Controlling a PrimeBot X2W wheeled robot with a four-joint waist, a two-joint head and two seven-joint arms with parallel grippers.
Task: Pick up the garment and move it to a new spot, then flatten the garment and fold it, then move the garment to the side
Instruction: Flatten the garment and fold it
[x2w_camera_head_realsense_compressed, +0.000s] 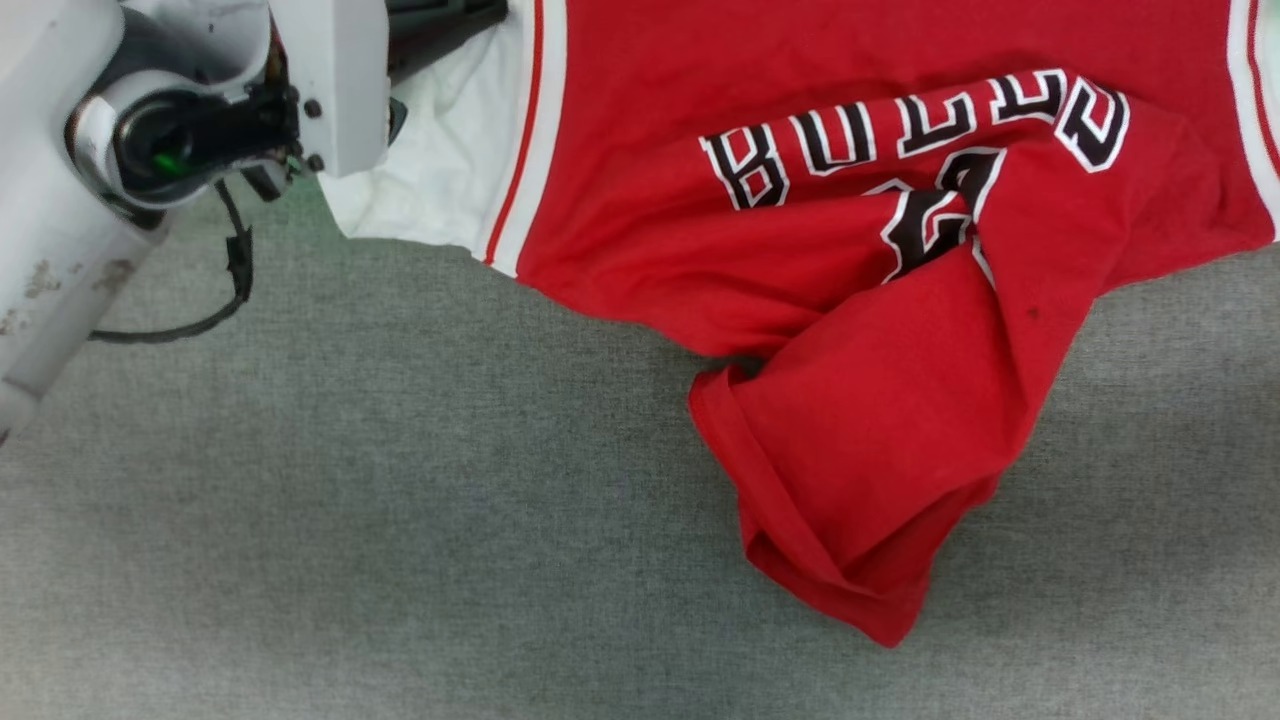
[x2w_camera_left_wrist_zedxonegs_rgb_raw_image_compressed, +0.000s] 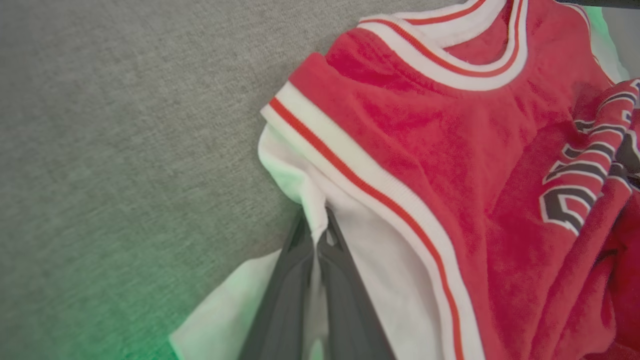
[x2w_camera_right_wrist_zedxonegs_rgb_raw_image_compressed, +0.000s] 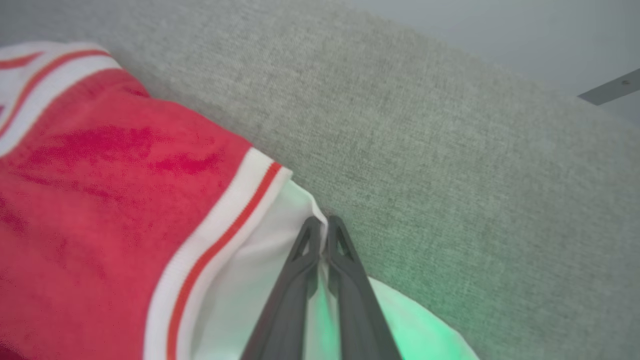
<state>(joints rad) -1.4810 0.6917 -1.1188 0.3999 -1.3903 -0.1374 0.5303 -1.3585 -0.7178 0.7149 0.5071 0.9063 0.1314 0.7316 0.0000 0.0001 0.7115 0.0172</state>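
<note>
The garment (x2w_camera_head_realsense_compressed: 880, 230), a red jersey with black-white lettering and white sleeves, lies front up across the top of the head view on grey fabric, its lower part crumpled into a point toward me. In the left wrist view my left gripper (x2w_camera_left_wrist_zedxonegs_rgb_raw_image_compressed: 319, 235) is shut on the edge of one white sleeve (x2w_camera_left_wrist_zedxonegs_rgb_raw_image_compressed: 390, 280), beside the red-white striped trim. The garment (x2w_camera_left_wrist_zedxonegs_rgb_raw_image_compressed: 450, 150) spreads to the right there, neckline at the top. In the right wrist view my right gripper (x2w_camera_right_wrist_zedxonegs_rgb_raw_image_compressed: 324, 225) is shut on the edge of the other white sleeve (x2w_camera_right_wrist_zedxonegs_rgb_raw_image_compressed: 260, 280) of the garment (x2w_camera_right_wrist_zedxonegs_rgb_raw_image_compressed: 90, 210).
A grey fabric surface (x2w_camera_head_realsense_compressed: 400, 520) stretches under and in front of the jersey. My pale left forearm (x2w_camera_head_realsense_compressed: 150, 130) with a black cable fills the upper left of the head view. A pale wall and a grey bar (x2w_camera_right_wrist_zedxonegs_rgb_raw_image_compressed: 610, 87) lie beyond the surface's far edge.
</note>
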